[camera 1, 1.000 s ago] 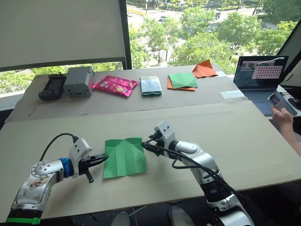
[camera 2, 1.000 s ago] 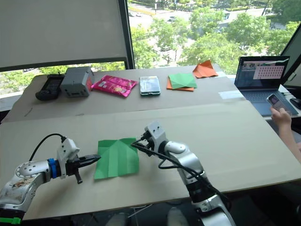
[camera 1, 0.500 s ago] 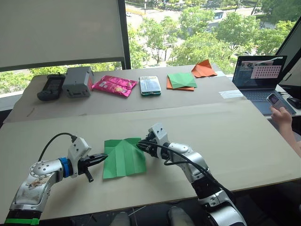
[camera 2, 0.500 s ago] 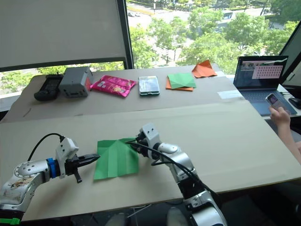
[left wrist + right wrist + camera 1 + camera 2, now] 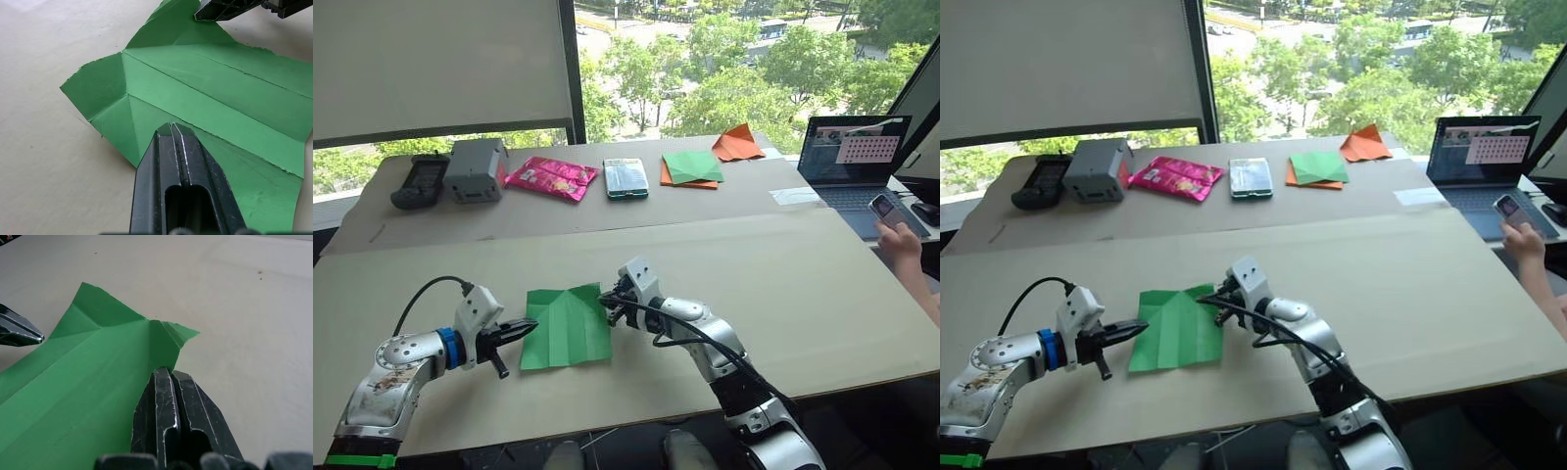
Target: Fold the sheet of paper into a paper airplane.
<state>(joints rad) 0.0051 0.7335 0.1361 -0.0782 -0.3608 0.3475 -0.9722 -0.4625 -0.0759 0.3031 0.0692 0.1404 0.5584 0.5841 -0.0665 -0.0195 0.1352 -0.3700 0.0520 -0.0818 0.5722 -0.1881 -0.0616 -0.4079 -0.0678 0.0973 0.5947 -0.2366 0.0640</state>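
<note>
The tan tabletop (image 5: pixel 822 284) carries the creased sheet of paper (image 5: pixel 568 326); a pink packet (image 5: pixel 553 177) lies farther back.

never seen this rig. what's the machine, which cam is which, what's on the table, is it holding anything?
It is a humanoid robot with two arms, each ending in a gripper of two black fingers. The two wide pictures come from a stereo camera on its head, looking down over the arms. The two close pictures come from cameras on the wrists, each looking along that arm's own fingers.

On the near table lies the sheet of paper, bright green, creased, with the folds at its two far corners opened out. The left gripper is shut, its tip at the sheet's left edge. The right gripper is shut at the sheet's far right corner, pinching the paper.

On the far table: a black handheld device, a grey box, a pink packet, a small case, green paper on orange, an orange folded shape. At the right, a laptop and a person's hand holding a phone.
</note>
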